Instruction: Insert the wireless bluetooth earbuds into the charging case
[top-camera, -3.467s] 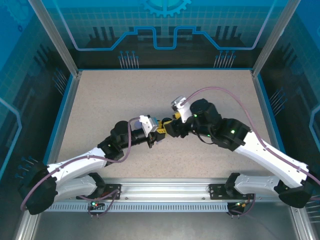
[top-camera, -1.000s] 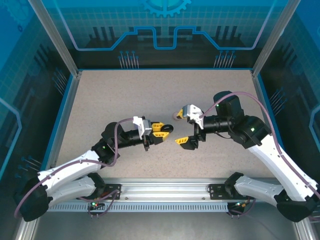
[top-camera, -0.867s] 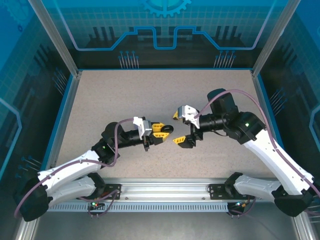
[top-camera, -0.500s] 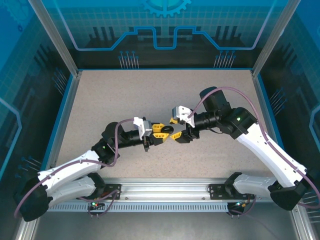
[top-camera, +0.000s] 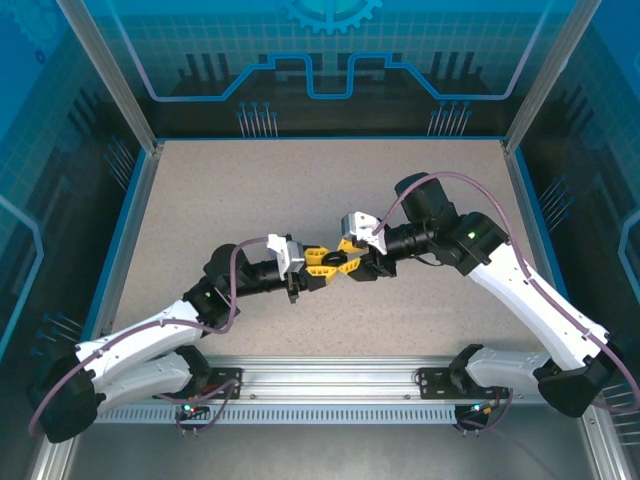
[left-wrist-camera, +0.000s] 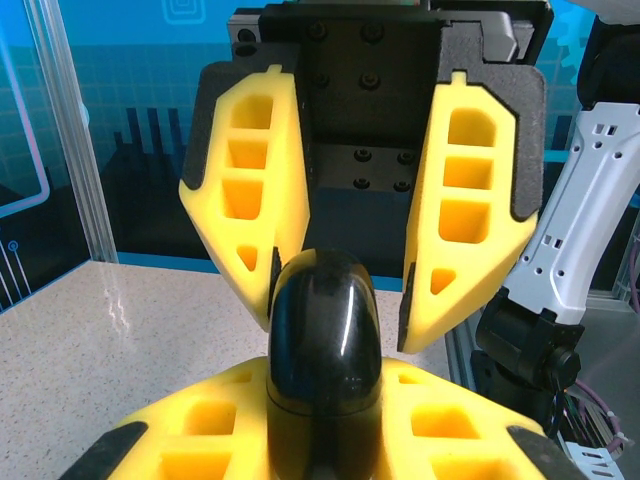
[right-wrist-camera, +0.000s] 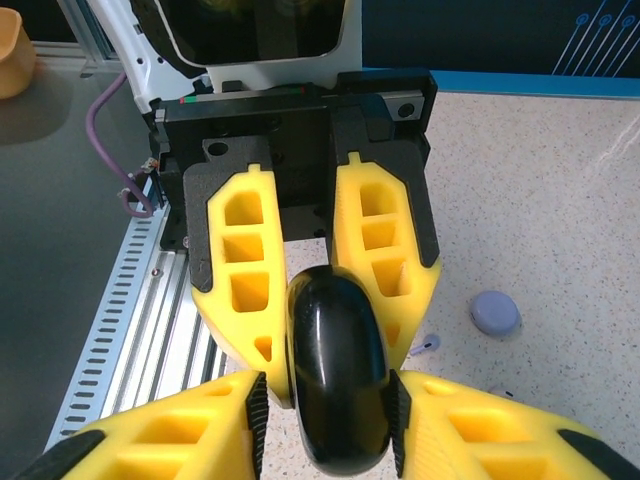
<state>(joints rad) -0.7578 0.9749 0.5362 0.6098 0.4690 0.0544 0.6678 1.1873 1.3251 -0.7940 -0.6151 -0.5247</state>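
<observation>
- The left end effector (left-wrist-camera: 325, 385) is closed down tight on the charging case (left-wrist-camera: 325, 330), a glossy black oval pod. Its yellow fingers (left-wrist-camera: 200, 440) press against the pod's two sides, and the pod's rounded end sticks out past their tips.
- The right end effector (right-wrist-camera: 325, 395) faces it head-on, with its jaws narrowed around the free end of the same case. One pad looks to be against the shell and a sliver of gap shows beside the other. I cannot tell whether it has a real grip.
- In the overhead view the two sets of fingers meet nose to nose over the middle of the table (top-camera: 250, 190), held above its speckled surface with the case between them.
- In the right wrist view a tiny lilac earbud (right-wrist-camera: 426, 344) lies on the table beneath, just beside one finger of the left end effector. It is too small to make out in detail.
- A round grey-lilac disc (right-wrist-camera: 496, 313) sits near that bud, not touching it.
- The left arm (top-camera: 150, 335) reaches in from the near left corner and the right arm (top-camera: 520, 290) from the near right. Each carries a purple cable.
</observation>
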